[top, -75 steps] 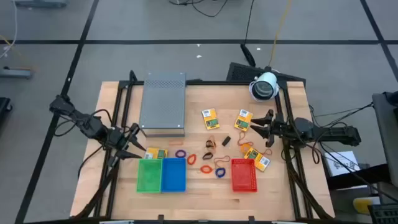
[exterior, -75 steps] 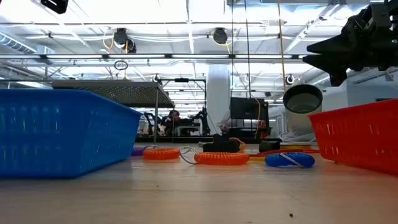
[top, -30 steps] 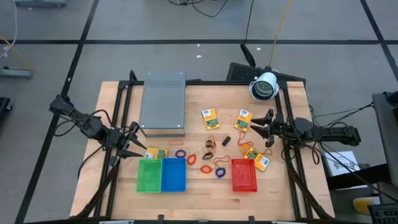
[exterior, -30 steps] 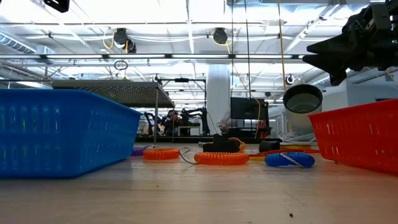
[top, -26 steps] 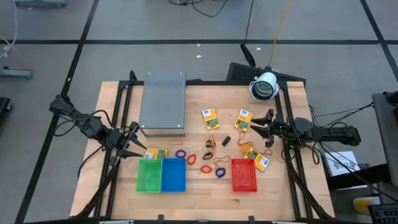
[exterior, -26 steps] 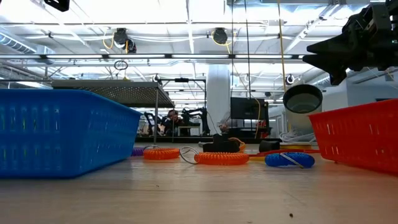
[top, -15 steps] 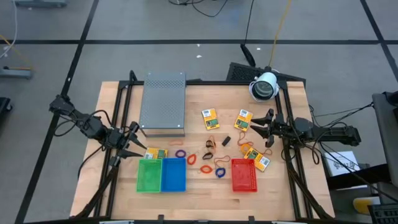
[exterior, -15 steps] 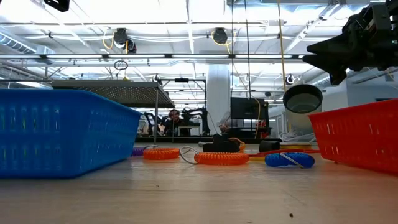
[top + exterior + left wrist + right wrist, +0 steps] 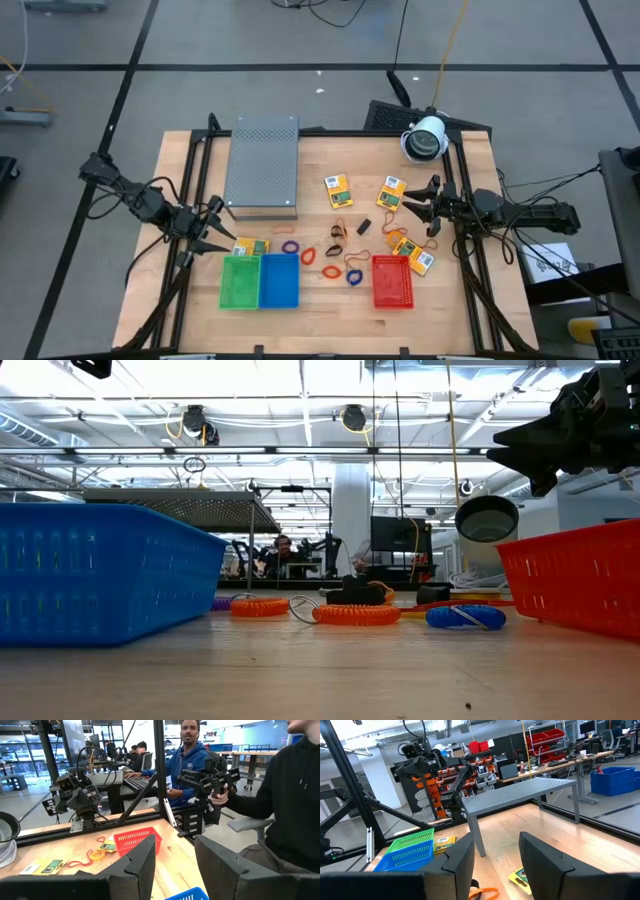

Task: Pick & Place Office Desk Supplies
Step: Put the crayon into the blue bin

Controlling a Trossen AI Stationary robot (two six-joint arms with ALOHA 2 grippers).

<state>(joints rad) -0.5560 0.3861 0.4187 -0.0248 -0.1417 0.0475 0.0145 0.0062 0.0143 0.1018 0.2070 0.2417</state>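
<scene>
Several yellow-orange packets lie on the wooden table: one (image 9: 337, 190) mid-table, one (image 9: 392, 191) below my right gripper, one (image 9: 413, 254) near the red bin, one (image 9: 250, 246) beside the green bin. Rubber-band loops, purple (image 9: 290, 246), red (image 9: 307, 257), orange (image 9: 330, 271) and blue (image 9: 354, 278), lie flat between the bins, with a black clip (image 9: 364, 226) beyond them. My left gripper (image 9: 215, 228) hovers open at the table's left. My right gripper (image 9: 418, 200) hovers open at the right, seen high in the low view (image 9: 520, 450). Neither touches anything.
A grey perforated metal box (image 9: 263, 165) stands on legs at the far left. Green (image 9: 240, 281), blue (image 9: 279, 281) and red (image 9: 393, 281) bins line the near edge. A white lamp (image 9: 425, 138) sits at the far right corner. People sit beyond the table (image 9: 190, 750).
</scene>
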